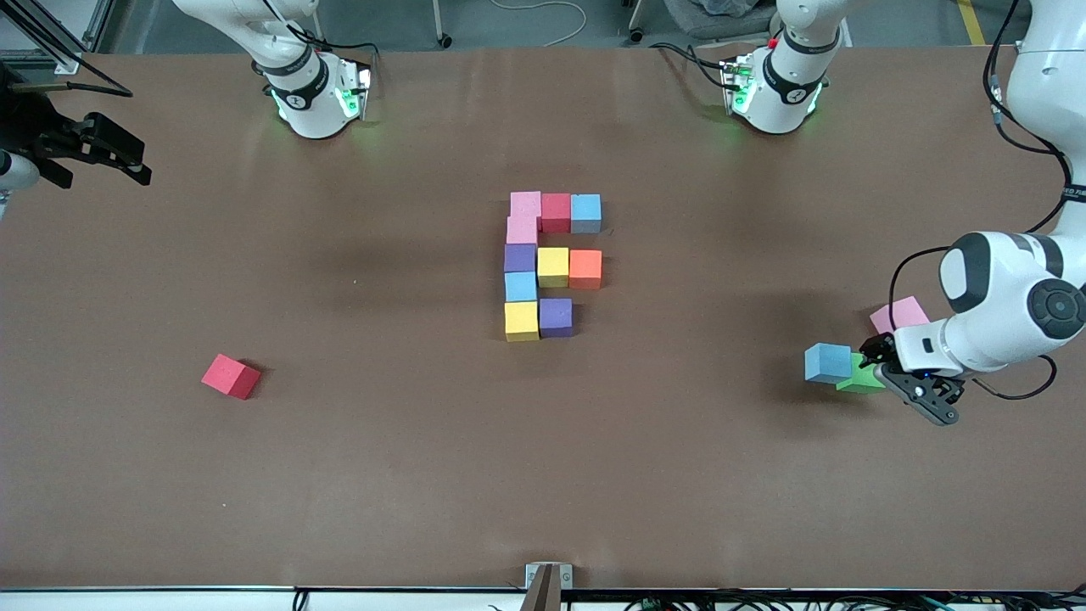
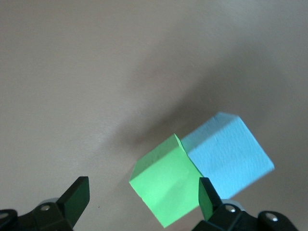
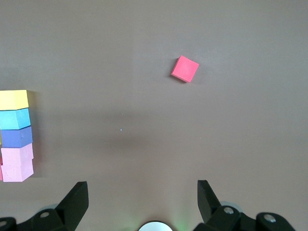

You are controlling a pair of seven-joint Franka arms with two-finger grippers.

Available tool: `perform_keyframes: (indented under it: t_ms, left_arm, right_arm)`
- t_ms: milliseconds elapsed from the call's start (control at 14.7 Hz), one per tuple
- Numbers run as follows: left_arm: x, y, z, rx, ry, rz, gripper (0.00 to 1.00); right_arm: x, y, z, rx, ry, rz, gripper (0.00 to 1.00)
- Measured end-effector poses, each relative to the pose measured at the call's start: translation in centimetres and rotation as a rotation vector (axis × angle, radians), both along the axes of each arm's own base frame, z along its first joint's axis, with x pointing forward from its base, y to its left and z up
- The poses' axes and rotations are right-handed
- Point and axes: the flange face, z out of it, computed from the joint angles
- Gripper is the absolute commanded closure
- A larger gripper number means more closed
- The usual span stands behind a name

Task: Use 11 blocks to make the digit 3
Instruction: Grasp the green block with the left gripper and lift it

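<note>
We are looking down on a brown worktop (image 1: 339, 475) where the digit 3 (image 1: 551, 265) is sitting partly built at the middle. Its bar farthest from the front camera is showing a pink block (image 1: 525, 204), a red block (image 1: 556, 211) and a light blue block (image 1: 585, 212). A second pink block (image 1: 521, 230) is linking it to the middle bar of a purple block (image 1: 519, 257), a yellow block (image 1: 552, 266) and an orange block (image 1: 585, 268). Another light blue block (image 1: 520, 286) is leading to the nearest bar, which is holding only a yellow block (image 1: 521, 321) and a purple block (image 1: 556, 316).

We are seeing the left gripper (image 1: 882, 363) hanging low at the left arm's end of the worktop, its fingers spread wide and holding nothing, with a loose green block (image 2: 166, 190) lying between them and one finger (image 2: 208, 195) just beside it. A loose light blue block (image 1: 827, 362) is touching that green one, and a loose pink block (image 1: 899, 315) is lying near them, farther from the front camera.

We are finding the right gripper (image 1: 102, 157) waiting, wide open and empty, over the right arm's end of the worktop. A loose red block (image 1: 231, 376) is lying alone, well apart from the figure.
</note>
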Motion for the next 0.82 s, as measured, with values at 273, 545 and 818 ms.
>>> perform_keyframes:
  t_ms: [273, 545, 818]
  left_arm:
    - [-0.6, 0.3, -0.4, -0.003, 0.0, -0.239, 0.0]
    - [-0.9, -1.0, -1.1, -0.007, 0.0, -0.498, 0.0]
    - [-1.3, -1.1, -3.1, -0.027, 0.011, -0.678, 0.0]
  right_arm:
    - [0.0, 0.0, 0.0, 0.0, 0.002, 0.001, 0.0]
    - [0.0, 0.0, 0.0, 0.0, 0.001, 0.002, 0.0]
    - [0.0, 0.0, 0.0, 0.0, -0.001, 0.001, 0.0]
